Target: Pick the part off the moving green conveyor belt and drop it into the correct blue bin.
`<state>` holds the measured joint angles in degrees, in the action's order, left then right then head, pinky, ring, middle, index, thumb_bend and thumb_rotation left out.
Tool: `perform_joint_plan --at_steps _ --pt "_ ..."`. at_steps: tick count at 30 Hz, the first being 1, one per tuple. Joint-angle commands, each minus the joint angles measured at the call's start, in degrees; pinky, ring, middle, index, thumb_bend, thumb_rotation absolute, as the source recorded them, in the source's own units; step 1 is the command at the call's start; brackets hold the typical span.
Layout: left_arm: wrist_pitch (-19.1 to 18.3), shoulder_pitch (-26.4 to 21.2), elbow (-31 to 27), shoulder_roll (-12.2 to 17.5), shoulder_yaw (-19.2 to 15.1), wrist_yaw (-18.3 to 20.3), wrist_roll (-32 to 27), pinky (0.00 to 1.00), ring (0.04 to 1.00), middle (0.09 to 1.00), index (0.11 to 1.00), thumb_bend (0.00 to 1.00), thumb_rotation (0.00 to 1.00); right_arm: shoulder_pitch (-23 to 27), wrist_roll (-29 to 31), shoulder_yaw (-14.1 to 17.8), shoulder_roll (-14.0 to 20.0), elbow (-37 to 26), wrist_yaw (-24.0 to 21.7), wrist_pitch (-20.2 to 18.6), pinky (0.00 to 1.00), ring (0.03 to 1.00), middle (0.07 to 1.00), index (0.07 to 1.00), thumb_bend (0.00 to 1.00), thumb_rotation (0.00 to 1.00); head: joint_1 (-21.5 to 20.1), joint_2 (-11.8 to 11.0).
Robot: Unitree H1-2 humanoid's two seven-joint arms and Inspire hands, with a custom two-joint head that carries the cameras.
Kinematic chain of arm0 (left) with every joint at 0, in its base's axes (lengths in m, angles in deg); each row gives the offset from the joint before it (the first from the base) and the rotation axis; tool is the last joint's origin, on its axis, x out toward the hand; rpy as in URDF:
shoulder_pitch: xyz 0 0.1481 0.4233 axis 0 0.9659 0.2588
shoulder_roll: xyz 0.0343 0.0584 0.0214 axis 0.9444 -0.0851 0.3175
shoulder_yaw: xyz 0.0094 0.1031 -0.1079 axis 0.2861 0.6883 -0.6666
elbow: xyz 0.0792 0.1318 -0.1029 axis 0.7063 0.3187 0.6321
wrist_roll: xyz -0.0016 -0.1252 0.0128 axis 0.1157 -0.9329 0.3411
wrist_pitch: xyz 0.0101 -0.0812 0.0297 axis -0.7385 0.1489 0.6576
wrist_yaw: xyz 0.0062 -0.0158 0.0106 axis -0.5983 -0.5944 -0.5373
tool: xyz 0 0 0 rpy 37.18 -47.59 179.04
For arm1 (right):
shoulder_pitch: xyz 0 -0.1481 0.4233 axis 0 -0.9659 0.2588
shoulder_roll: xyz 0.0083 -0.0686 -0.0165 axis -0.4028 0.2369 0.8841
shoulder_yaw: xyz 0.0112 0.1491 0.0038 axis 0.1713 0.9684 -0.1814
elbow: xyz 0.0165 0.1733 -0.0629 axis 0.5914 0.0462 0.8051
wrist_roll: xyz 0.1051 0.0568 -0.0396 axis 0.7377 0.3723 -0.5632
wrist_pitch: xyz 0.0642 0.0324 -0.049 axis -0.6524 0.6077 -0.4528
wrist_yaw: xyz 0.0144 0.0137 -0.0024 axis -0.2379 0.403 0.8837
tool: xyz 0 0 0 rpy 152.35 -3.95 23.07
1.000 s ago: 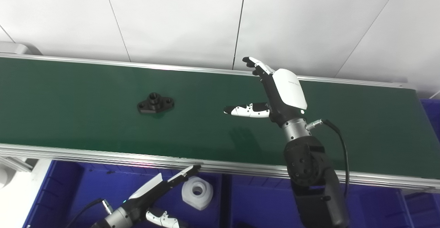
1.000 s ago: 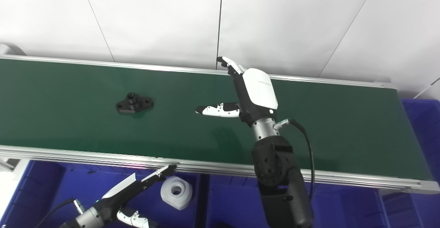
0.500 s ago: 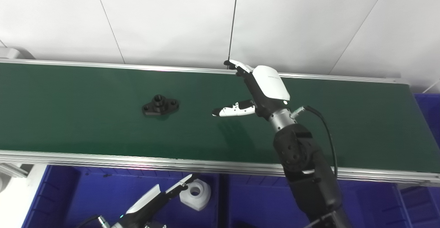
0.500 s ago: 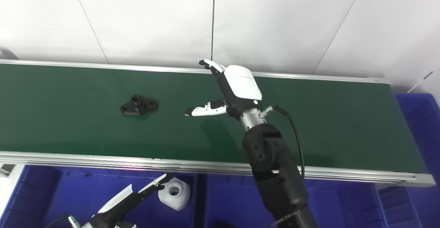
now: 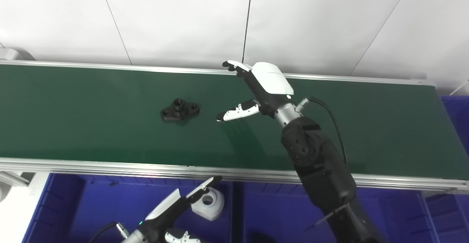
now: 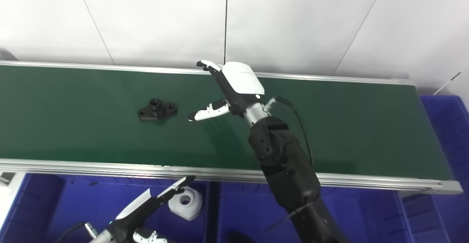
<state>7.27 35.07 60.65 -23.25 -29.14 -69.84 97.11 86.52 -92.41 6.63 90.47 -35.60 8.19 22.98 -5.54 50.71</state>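
A black flanged part (image 5: 180,110) with a raised centre collar lies on the green conveyor belt (image 5: 91,125), left of the middle. My right hand (image 5: 261,89) hovers over the belt to the part's right, open, thumb stretched toward the part and a short gap away. My left hand (image 5: 172,213) sits low at the bottom, over the left blue bin (image 5: 73,199), fingers extended flat and holding nothing. A white hexagonal part (image 5: 208,203) rests in that bin beside the left hand.
A second blue bin (image 5: 278,213) lies right of a divider below the belt, and another blue bin (image 5: 456,114) shows at the belt's right end. Aluminium rails (image 5: 110,168) edge the belt. White wall panels rise behind.
The right hand has reached left along the belt toward the black part, and the part has drifted right, so the gap between them has shrunk. The left hand stays low over the bin.
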Motion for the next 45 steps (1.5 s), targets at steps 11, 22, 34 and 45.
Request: perform_joint_plan --at_steps 11,22,34,45 --pt "2.1 0.0 -0.8 -1.3 -0.3 -1.2 1.6 0.92 0.990 1.000 1.000 0.92 0.57 5.4 -1.3 -5.5 -1.9 6.9 1.2 0.9 0.70 0.790 0.841 0.873 0.87 0.41 5.9 -1.0" --pt "2.1 0.7 -1.4 -1.8 -0.6 -1.2 3.1 0.92 0.991 1.000 1.000 0.92 0.57 7.6 -0.3 -7.6 -3.6 14.3 5.5 2.3 0.72 0.790 0.833 0.855 0.86 0.36 6.8 -1.3" --pt "2.1 0.9 -1.5 -2.5 -0.4 -1.2 3.4 0.92 0.992 1.000 1.000 0.92 0.56 10.3 1.4 -9.5 -3.2 21.3 7.7 3.7 0.70 0.770 0.812 0.836 0.78 0.29 7.9 -0.7" --pt "1.9 1.7 -2.6 -3.9 -1.5 0.2 2.8 0.92 0.991 1.000 1.000 0.91 0.55 9.2 -0.8 -14.5 1.1 21.7 5.3 4.4 0.44 0.541 0.670 0.737 0.62 0.00 7.6 1.0"
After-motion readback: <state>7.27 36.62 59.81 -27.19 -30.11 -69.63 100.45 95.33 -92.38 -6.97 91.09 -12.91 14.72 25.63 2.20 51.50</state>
